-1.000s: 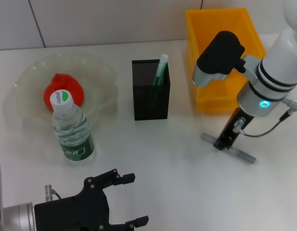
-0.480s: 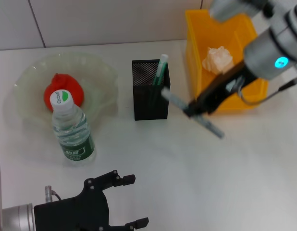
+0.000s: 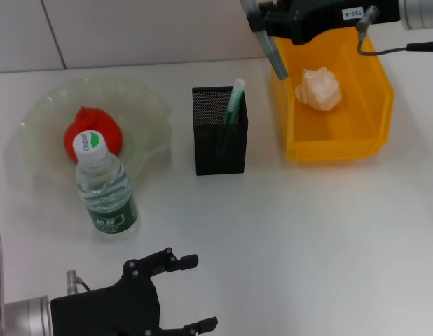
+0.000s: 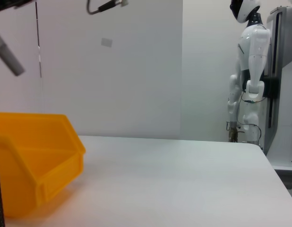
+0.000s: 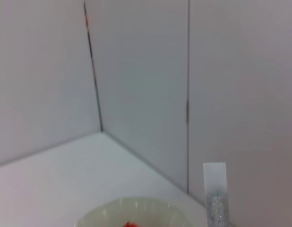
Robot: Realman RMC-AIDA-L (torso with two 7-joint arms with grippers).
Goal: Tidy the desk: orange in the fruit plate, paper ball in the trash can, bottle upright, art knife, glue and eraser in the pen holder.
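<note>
- Head view: right gripper [image 3: 267, 19], clamped on a grey art knife [image 3: 271, 45], hangs above the trash can [image 3: 374, 133] holding the paper ball [image 3: 319, 89].
- Left gripper [image 3: 176, 292], fingers spread wide and empty, sits well in front of the trash can.

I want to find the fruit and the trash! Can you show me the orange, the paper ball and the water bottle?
orange [image 3: 92, 131]: head view, its red side in the plate.
paper ball [image 3: 318, 89]: head view, middle of the wad.
bottle [image 3: 108, 192]: head view, clear body above the label.

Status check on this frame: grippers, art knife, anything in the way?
Right gripper shut on art knife, raised beyond pen holder. Left gripper open, idle near desk front edge. Green pen already in holder.
</note>
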